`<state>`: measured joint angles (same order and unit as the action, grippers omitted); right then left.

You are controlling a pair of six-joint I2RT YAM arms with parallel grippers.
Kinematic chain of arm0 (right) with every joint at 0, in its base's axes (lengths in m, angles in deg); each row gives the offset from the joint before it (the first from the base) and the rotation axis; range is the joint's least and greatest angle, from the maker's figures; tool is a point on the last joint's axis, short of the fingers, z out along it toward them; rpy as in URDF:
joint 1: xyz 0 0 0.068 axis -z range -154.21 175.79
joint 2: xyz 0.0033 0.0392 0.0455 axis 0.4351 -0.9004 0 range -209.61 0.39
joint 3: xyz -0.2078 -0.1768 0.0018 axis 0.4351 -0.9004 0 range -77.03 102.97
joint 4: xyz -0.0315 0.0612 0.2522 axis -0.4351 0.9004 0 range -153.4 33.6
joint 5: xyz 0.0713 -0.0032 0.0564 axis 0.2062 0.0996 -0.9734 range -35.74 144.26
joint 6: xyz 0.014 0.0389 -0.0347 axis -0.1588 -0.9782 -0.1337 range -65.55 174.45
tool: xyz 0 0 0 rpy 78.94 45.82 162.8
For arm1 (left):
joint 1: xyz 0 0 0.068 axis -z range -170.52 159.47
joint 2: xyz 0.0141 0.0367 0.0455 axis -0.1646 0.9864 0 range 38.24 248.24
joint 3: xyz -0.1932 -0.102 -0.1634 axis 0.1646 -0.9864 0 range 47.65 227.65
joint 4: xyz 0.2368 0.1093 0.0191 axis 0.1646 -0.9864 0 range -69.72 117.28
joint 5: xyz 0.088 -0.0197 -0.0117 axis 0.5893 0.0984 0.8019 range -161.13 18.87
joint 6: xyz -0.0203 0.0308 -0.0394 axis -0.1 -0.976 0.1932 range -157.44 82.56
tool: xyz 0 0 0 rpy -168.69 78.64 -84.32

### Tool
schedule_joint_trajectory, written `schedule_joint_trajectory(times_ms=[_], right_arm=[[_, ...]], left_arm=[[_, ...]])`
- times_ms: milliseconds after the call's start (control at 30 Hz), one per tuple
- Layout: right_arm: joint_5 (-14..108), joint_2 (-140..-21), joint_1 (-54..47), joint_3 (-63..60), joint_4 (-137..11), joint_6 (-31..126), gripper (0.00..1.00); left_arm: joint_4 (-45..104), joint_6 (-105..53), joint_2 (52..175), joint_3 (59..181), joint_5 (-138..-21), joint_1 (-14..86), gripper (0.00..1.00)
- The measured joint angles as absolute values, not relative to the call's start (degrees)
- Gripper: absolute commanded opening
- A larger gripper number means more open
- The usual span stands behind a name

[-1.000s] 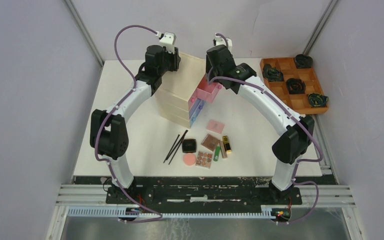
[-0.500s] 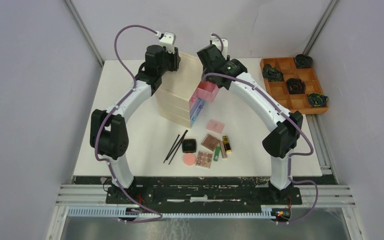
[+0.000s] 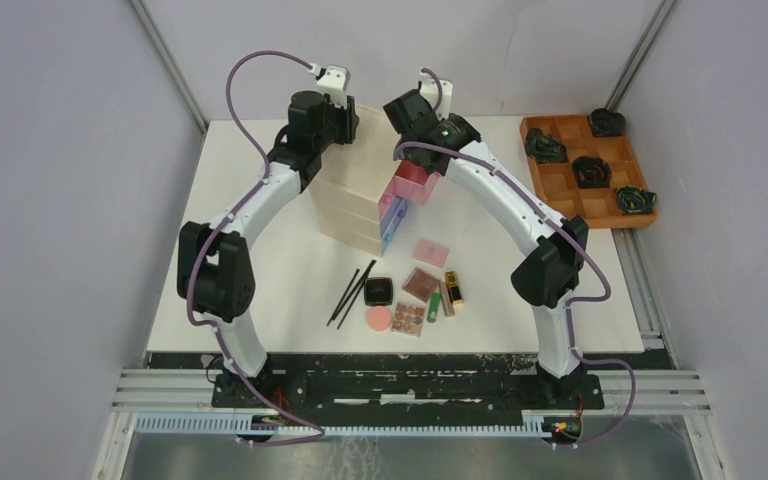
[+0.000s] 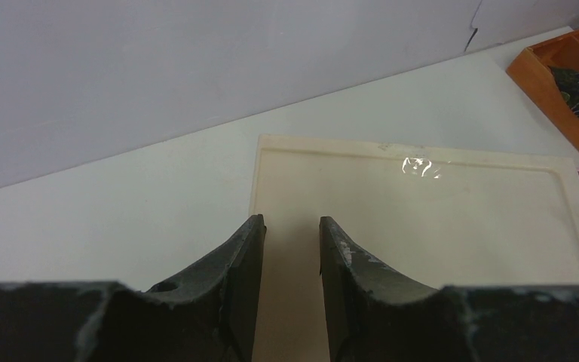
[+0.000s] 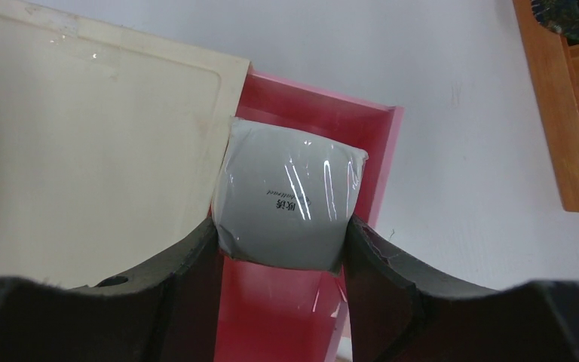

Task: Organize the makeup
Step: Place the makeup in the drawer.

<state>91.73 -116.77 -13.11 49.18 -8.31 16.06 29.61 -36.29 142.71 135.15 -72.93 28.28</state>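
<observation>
My right gripper (image 5: 280,226) pinches the white square packet (image 5: 290,200) over the pink drawer (image 5: 313,117). My left gripper (image 4: 292,222) stands parted above the chest (image 4: 422,219).

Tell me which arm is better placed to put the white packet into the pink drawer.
Right: right pincer grips the white packet above the open pink drawer; left pincer holds nothing.

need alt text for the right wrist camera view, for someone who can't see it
The right claw grips a white packet over an open pink drawer. The cream top of a plastic chest fills the left, and an orange-brown tray edges the right.
</observation>
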Motion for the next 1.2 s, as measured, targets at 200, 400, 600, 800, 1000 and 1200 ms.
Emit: schedule_joint_trajectory(times_ms=[200, 400, 600, 800, 1000, 1200], right_arm=[[91.9, -118.7, -13.1, 49.5, -7.9, 15.1, 0.63], [92.7, -118.6, -13.1, 49.5, -8.2, 15.3, 0.72], [93.4, -117.9, -13.1, 48.9, -9.5, 17.2, 0.76], [93.2, -115.0, -13.1, 46.9, -12.0, 20.0, 0.76], [91.8, -109.9, -13.1, 43.4, -15.7, 24.4, 0.74], [89.4, -101.6, -13.6, 36.9, -17.8, 27.8, 0.73]], left_arm=[[29.0, -36.3, 142.3, 135.0, -72.7, 28.3, 0.41], [28.9, -36.5, 142.3, 135.0, -72.6, 28.3, 0.41], [28.9, -37.0, 142.3, 135.0, -72.4, 28.3, 0.41], [28.8, -37.1, 142.3, 135.0, -72.3, 28.3, 0.41], [28.8, -37.1, 142.3, 135.0, -72.2, 28.3, 0.41], [28.5, -37.1, 142.4, 135.3, -72.2, 28.3, 0.41]])
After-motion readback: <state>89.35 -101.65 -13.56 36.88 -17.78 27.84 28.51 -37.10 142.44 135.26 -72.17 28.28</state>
